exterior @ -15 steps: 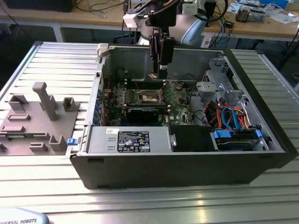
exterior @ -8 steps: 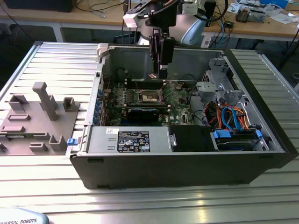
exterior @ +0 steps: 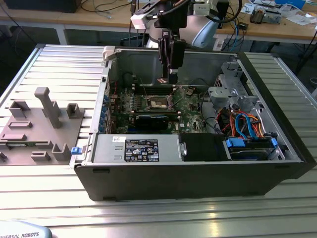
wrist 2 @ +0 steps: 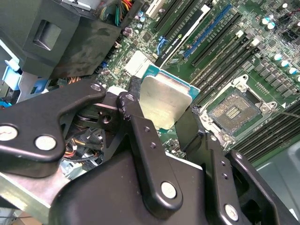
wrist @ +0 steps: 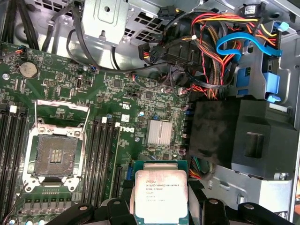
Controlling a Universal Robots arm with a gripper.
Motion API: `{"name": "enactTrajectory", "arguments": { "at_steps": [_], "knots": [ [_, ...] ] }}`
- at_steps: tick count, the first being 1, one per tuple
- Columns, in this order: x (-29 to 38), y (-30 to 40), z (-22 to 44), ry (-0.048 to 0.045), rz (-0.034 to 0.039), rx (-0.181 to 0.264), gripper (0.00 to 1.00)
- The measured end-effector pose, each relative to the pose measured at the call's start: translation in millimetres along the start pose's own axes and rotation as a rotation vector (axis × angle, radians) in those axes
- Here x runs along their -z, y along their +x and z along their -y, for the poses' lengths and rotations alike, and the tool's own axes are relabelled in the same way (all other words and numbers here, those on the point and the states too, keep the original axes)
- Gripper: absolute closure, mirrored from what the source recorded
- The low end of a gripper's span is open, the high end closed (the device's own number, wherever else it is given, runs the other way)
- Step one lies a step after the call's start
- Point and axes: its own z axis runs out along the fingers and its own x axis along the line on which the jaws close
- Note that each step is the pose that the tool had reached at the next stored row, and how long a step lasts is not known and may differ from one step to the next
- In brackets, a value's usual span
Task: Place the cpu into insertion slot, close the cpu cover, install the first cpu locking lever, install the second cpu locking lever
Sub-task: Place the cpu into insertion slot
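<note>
My gripper (exterior: 171,75) hangs inside the open computer case, above the green board and a little to the exterior view's right of the insertion slot (exterior: 158,102). It is shut on the cpu (wrist 2: 164,99), which sits between the two black fingers (wrist 2: 140,126) with its silvery face showing in both wrist views. The cpu (wrist: 161,194) is off to one side of the insertion slot (wrist: 56,157), clear of the board. The slot (wrist 2: 232,112) lies uncovered, its dark contact field bare. The cpu cover (wrist: 63,108) stands swung open at one edge of the slot, and thin wire levers run along its sides.
Memory slots (wrist: 101,140) flank the socket, with a small finned heat sink (wrist: 159,131) nearby. A black shroud (wrist: 234,136) and a bundle of coloured cables (wrist: 220,42) fill the drive end. A labelled power supply (exterior: 141,148) lines the near wall. Grey fixtures (exterior: 44,116) stand outside the case.
</note>
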Motion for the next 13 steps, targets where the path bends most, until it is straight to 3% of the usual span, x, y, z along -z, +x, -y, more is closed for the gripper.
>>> {"name": "enactTrajectory", "arguments": {
  "at_steps": [13],
  "knots": [
    [0.0, 0.0, -0.2, 0.0012, 0.0087, 0.000, 0.46]
  ]
}}
